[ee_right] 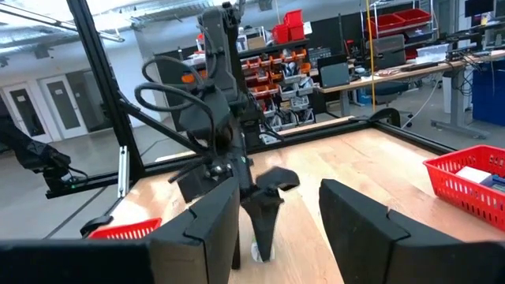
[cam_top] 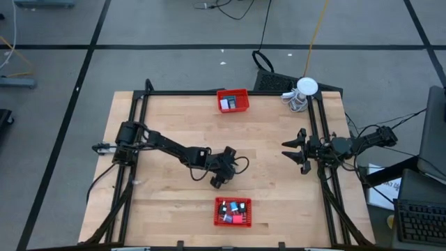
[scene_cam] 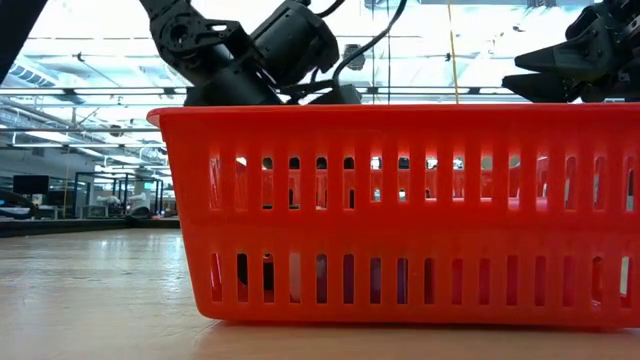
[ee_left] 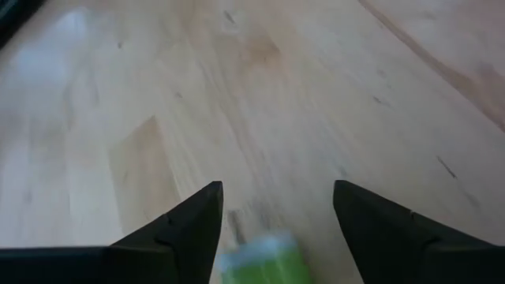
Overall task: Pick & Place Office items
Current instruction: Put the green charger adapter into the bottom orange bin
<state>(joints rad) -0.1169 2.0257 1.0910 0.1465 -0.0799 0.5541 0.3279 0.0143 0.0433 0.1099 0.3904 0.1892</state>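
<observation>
**Left pincer low over a green item at mid-bench**

Reaching in from the bench's left edge, the left arm stretches across the wood to the middle, where the left pincer (cam_top: pixel 220 178) points down close to the surface. Its wrist view shows the two fingers (ee_left: pixel 185 229) spread apart with a small green item (ee_left: pixel 264 260) lying on the bench (cam_top: pixel 174 209) between them, blurred; whether either finger touches it cannot be told.

Just in front of that pincer, toward the near edge, sits a red basket (cam_top: pixel 232 223) holding several office items (cam_top: pixel 233 211), pink, teal and dark pieces among them. In the low view this basket's slatted wall (scene_cam: pixel 400 215) fills most of the picture and hides the spot where the green item lies. A second red basket (cam_top: pixel 233 93) stands at the far edge of the bench with a dark and white item (cam_top: pixel 227 104) inside, well apart from both arms.

Farther right, a white round object with a coiled cable (cam_top: pixel 302 92) rests at the far right corner. The right arm waits along the right rail, the right pincer (cam_top: pixel 291 153) raised, its fingers (ee_right: pixel 197 225) partly open and holding nothing, facing the left arm across open wood.
</observation>
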